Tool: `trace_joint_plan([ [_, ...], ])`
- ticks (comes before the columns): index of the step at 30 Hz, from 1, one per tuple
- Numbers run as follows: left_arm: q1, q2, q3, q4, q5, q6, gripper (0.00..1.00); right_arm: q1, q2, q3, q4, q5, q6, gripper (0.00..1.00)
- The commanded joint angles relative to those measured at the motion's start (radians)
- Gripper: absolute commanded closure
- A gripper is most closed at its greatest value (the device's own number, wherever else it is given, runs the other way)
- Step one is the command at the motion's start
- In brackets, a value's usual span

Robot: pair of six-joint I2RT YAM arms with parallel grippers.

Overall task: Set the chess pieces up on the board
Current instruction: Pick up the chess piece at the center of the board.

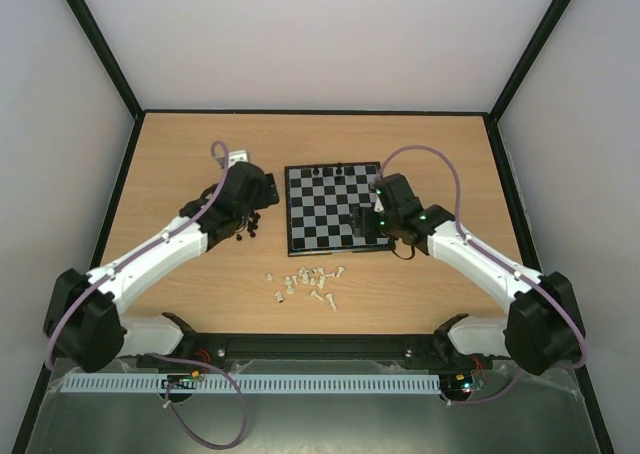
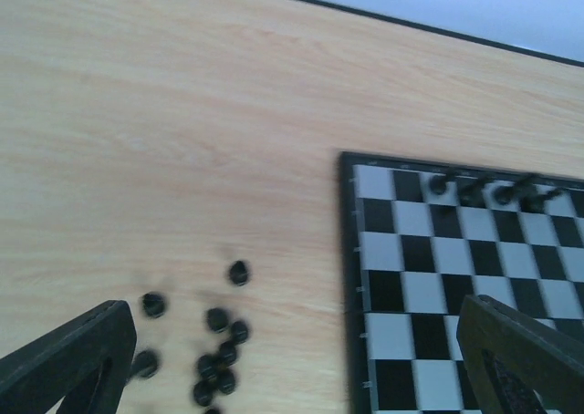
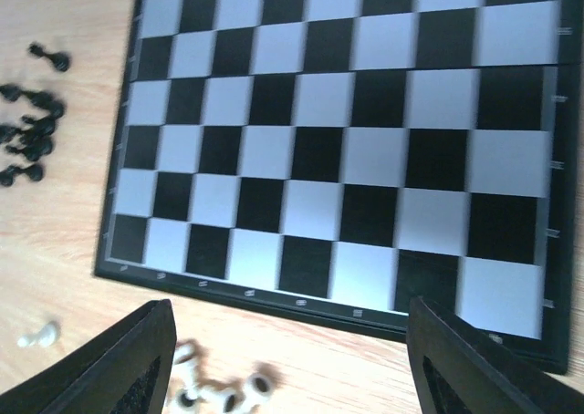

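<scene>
The chessboard lies flat in the middle of the table. A few black pieces stand on its far row. My left gripper is open and empty just left of the board, above a loose cluster of black pieces. In the left wrist view, the cluster lies between my open fingers, with the board to the right. My right gripper is open and empty over the board's near right edge. The right wrist view shows the board and white pieces below its edge.
A scatter of white pieces lies on the wood in front of the board, one set apart. Black pieces lie left of the board. Black-framed walls enclose the table.
</scene>
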Motion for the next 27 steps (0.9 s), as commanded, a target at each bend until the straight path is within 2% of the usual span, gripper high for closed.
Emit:
trace_joint_plan([
  [1,0.07,-0.122,-0.121,0.018,-0.053,-0.076,0.0,0.084,0.081,0.097,0.001,-0.01,0.012,0.3],
  [5,0.143,-0.219,-0.231,0.051,-0.038,-0.112,0.01,0.142,0.212,0.192,0.016,-0.04,0.027,0.31],
  [9,0.201,-0.29,-0.291,0.056,-0.04,-0.153,0.01,0.189,0.387,0.361,0.0,-0.021,0.03,0.33],
  [18,0.208,-0.473,-0.379,0.071,-0.002,-0.167,0.0,0.262,0.831,0.878,-0.133,0.08,-0.003,0.42],
  [27,0.209,-0.538,-0.445,0.097,0.04,-0.194,0.01,0.327,1.073,1.172,-0.176,0.096,-0.022,0.44],
])
